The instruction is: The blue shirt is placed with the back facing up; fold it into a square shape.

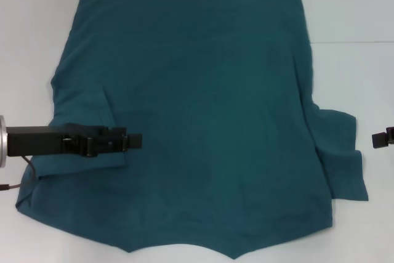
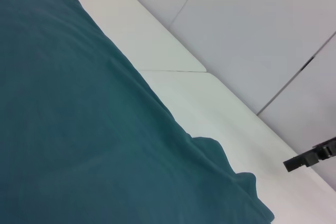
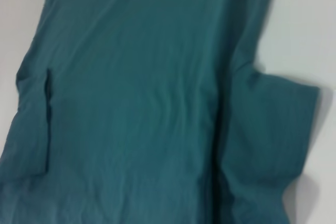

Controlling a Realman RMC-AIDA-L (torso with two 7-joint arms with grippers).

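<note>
The blue shirt point(image 1: 203, 115) lies flat and plain side up, filling most of the head view, hem at the top and collar edge at the bottom. The left-side sleeve looks already turned in over the body at centre left; the right-side sleeve point(image 1: 341, 155) still sticks out, so most folding remains. No lettering or label is readable.

The left gripper point(image 1: 132, 141) reaches in over the folded sleeve; whether it pinches cloth I cannot tell. The right gripper point(image 1: 380, 139) waits at the right edge above the white table point(image 1: 357, 23), its opening also unclear.
</note>
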